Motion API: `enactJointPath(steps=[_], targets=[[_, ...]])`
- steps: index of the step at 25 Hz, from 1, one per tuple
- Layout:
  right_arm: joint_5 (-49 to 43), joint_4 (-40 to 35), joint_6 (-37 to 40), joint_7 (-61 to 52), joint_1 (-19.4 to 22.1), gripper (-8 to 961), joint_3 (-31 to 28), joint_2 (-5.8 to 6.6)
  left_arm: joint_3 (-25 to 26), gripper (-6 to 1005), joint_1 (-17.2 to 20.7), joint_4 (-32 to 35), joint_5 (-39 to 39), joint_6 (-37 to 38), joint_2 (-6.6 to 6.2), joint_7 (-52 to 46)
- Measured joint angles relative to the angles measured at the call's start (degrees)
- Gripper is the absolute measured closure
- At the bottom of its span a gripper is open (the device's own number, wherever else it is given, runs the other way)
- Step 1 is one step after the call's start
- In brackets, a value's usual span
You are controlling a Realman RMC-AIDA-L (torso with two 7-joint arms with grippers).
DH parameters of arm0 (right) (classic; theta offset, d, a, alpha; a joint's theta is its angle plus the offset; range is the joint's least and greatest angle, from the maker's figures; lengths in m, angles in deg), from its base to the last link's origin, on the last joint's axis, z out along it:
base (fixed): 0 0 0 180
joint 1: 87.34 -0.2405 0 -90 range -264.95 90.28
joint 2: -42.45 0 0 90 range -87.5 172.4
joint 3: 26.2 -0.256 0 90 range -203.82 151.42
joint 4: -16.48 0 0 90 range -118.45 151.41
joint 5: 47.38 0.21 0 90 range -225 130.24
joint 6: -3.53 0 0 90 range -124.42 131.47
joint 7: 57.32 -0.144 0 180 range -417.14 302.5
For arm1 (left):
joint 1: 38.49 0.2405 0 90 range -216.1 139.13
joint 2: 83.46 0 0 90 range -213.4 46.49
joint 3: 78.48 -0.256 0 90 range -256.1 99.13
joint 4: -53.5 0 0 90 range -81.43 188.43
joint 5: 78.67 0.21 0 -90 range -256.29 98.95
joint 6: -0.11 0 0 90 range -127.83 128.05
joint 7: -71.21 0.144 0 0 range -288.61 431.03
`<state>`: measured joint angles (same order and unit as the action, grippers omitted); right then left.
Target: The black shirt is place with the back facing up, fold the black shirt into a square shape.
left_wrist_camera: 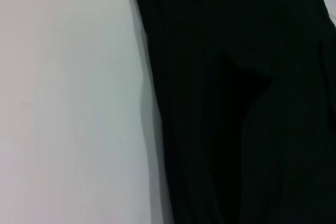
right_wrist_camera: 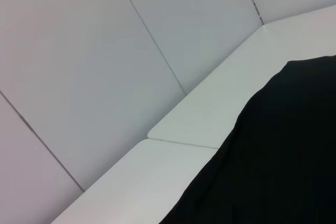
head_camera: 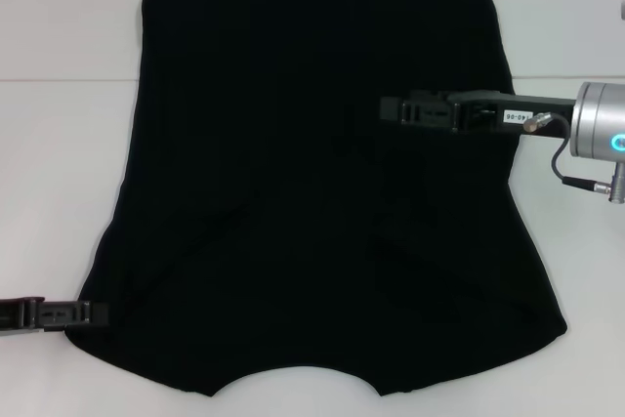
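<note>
White table (head_camera: 59, 192) (pale wall panels (right_wrist_camera: 79, 51) behind), black shirt (head_camera: 312, 192) spread flat

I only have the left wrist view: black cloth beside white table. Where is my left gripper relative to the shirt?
Observer: In the head view the left gripper sits at the black shirt's near left corner.
Operator: And the right arm?
Observer: The right gripper reaches in from the right, over the shirt's right half.
Operator: Which end faces the robot?
Observer: The curved neckline lies at the near edge; the sleeves look folded in already.
</note>
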<state>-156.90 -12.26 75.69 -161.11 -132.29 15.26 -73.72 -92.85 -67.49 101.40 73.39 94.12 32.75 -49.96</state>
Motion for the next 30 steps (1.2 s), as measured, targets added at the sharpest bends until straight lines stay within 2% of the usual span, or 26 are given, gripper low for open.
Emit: enactJointPath(steps=[8,21,24,30], targets=[[0.3,0.0,0.3,-0.4,-0.2,195,0.0,0.35,-0.1,97,-0.8,-1.9,0.7,-0.1,-0.32,0.4],[0.9,-0.1,0.7,-0.4,0.1,196,0.0,0.4,-1.5,141,-1.7,-3.1,0.5,-2.5,-0.39,0.5],[1.1,-0.1,0.9,-0.4,0.2,196,0.0,0.42,-1.5,201,-2.0,-4.2,0.8,-4.3,-0.66,0.3],[1.3,-0.1,2.0,-0.4,0.5,219,0.0,0.56,-1.4,457,-2.2,-5.0,1.0,-4.6,-0.9,0.5]])
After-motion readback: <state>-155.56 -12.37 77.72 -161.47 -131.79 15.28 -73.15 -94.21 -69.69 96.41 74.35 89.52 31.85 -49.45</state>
